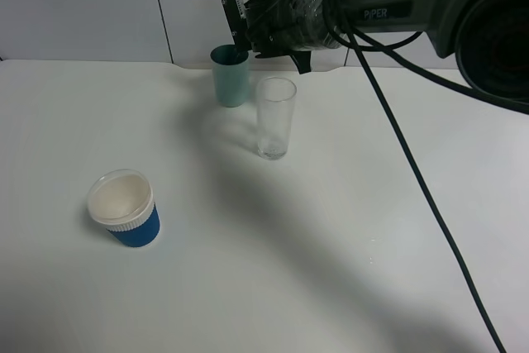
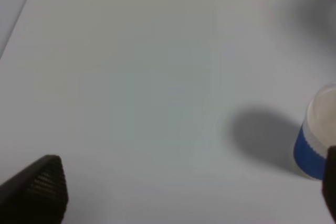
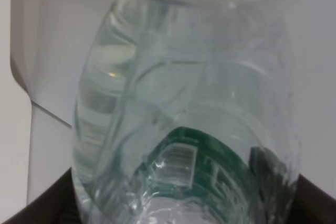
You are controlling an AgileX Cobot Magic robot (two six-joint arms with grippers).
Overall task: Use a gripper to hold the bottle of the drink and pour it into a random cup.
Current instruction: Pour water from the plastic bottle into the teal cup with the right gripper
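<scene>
Three vessels to pick from: the clear glass, a teal cup just beside the glass, behind and left of it as the high camera sees, and a blue cup well apart from the glass, toward the near left. Your right gripper is clenched on the bottle of the drink, which hangs above the teal cup, up and left of the glass. My read: pour step, aimed at the teal cup; no stream visible. Next you need to roll the wrist so the neck sits over that cup's mouth, with a firm grip, clear of the glass. Your left gripper is spread wide, holding nothing, well away from the glass.
</scene>
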